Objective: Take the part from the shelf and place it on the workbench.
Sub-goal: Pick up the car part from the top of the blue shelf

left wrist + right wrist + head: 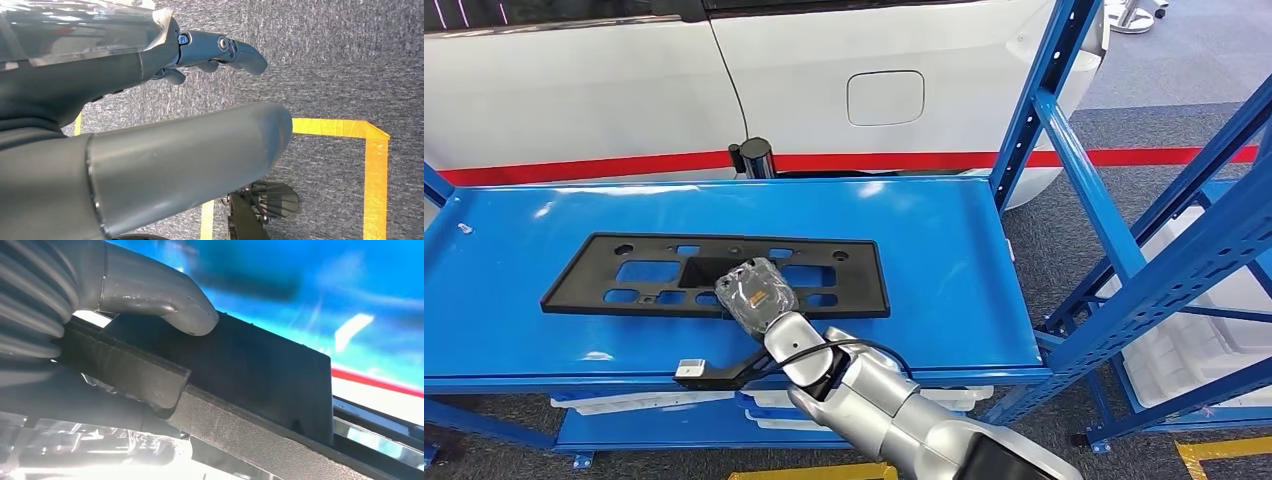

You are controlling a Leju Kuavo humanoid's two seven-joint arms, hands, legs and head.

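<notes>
Blue shelf (pixel 964 260) beside a white car (pixel 624 90) carries the black part (pixel 654 272), lying flat. Right hand (pixel 757 296) grasps its near edge, thumb (pixel 165 302) pressed on top. Lifting has yet to start; the part is still on the shelf. Left hand (pixel 150 100) hangs, fingers loose, holding nothing.

One black part (pixel 724 275), one blue shelf (pixel 944 250), one white car (pixel 724 80)

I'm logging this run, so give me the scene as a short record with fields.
part: black plastic panel, flat on the blue shelf
right hand: grips the panel's near edge, thumb on top
left hand: hangs over grey carpet with yellow tape, holding nothing
background: white car
task stage: panel not yet lifted
</notes>
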